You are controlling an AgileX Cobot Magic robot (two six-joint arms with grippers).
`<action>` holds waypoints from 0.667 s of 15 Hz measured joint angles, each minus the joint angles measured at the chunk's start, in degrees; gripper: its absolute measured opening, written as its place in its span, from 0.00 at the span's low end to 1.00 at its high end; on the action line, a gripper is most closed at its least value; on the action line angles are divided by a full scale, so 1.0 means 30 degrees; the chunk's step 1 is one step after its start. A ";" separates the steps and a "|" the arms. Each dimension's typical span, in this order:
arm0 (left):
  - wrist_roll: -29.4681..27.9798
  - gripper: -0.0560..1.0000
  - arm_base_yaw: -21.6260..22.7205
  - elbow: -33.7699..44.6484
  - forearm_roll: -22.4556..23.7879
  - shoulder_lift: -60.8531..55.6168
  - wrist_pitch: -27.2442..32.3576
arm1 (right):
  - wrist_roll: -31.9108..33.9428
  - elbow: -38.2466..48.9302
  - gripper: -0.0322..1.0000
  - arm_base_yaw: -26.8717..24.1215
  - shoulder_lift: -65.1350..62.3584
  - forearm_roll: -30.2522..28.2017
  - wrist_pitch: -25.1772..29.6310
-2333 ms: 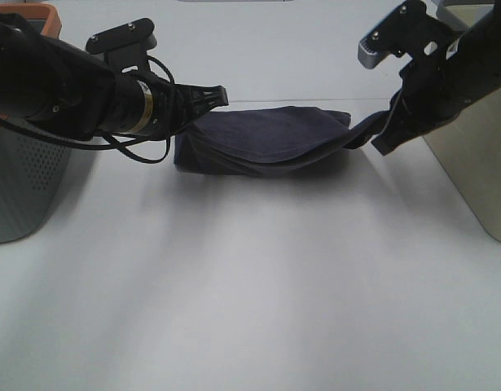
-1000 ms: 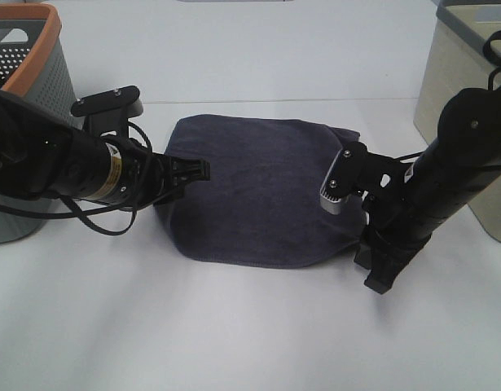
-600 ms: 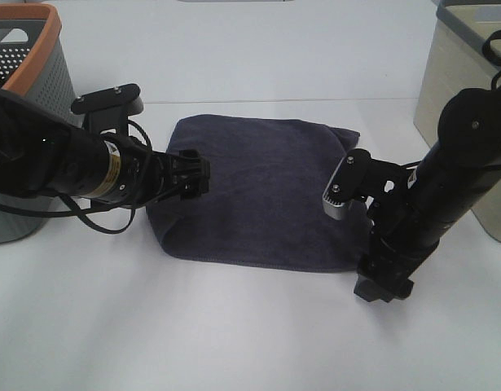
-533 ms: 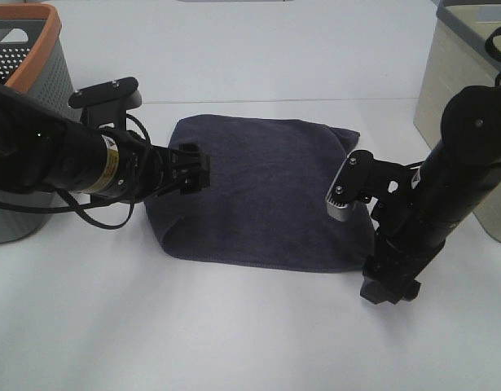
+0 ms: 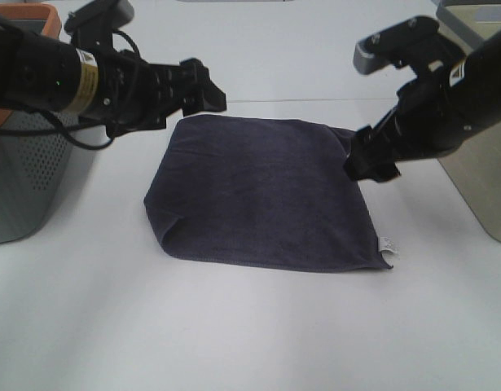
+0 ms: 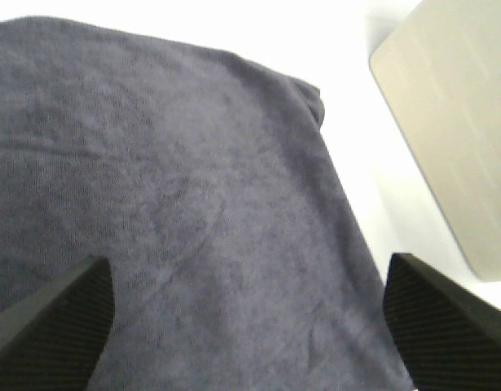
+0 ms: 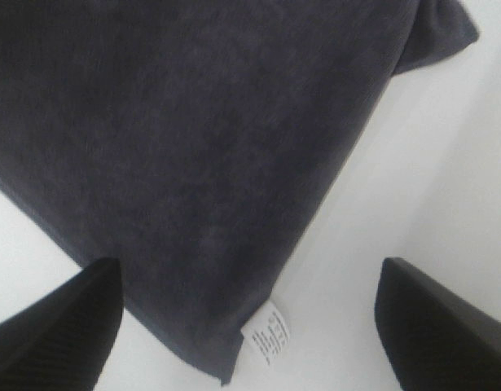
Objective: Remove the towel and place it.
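Towel flat on the table, both my grippers off it with jaws spread.

Nearest the camera, the towel's (image 5: 262, 195) front hem lies on the white table (image 5: 250, 334), its small white tag (image 5: 388, 245) at the near right corner. The dark cloth spreads back from there, roughly square, its left edge slightly rumpled. Above its far right corner hangs my right gripper (image 5: 371, 165), holding nothing; above the far left corner my left gripper (image 5: 203, 88), likewise empty. A grey basket (image 5: 26, 171) stands at left, a beige bin (image 5: 486, 183) at right.
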 joint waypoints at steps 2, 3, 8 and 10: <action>-0.0248 0.84 0.1795 -0.1184 0.0172 0.0000 -0.2158 | 0.1700 -0.2406 0.83 0.0000 0.0019 -0.0497 0.1967; -0.0458 0.83 0.2464 -0.1700 0.0210 0.0000 -0.3037 | 0.2254 -0.3610 0.83 0.0000 0.0019 -0.0917 0.2960; -0.0707 0.83 0.4259 -0.4813 0.0306 0.0000 -0.4163 | 0.5558 -0.8212 0.83 0.0000 0.0019 -0.5004 0.4889; -0.0668 0.82 0.4813 -0.6474 0.0306 0.0000 -0.2617 | 0.7143 -0.9435 0.83 -0.0153 0.0019 -0.6704 0.5138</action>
